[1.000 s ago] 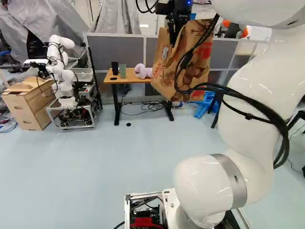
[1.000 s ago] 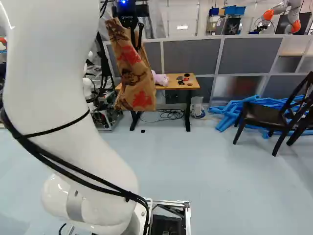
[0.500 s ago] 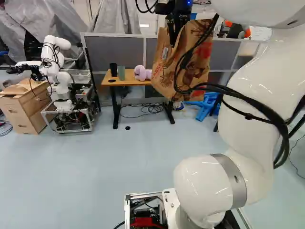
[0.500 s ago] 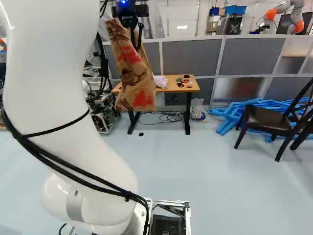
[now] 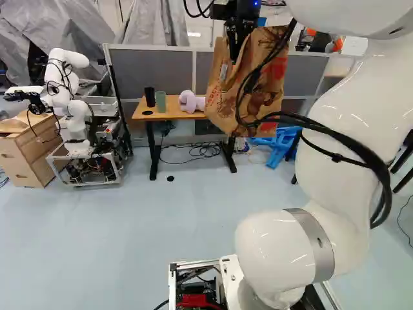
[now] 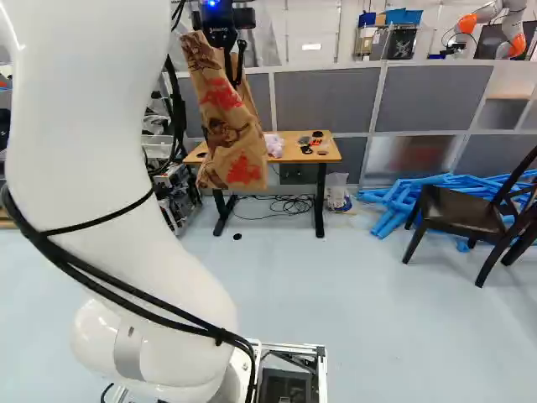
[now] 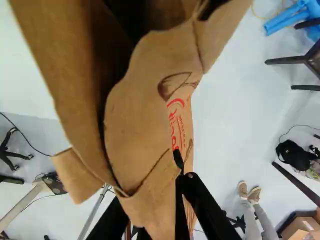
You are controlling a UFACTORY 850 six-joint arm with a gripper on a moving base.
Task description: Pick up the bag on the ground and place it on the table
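You have the creased brown paper bag (image 5: pixel 248 93), printed red and dark, hanging tilted in the air from your tool (image 6: pixel 236 81), mouth partly open. Your wood-topped, black-legged surface (image 5: pixel 169 116) stands upright ahead.

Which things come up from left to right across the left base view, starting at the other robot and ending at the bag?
Another robot → black cup → green cup → lilac plush toy → brown paper bag.
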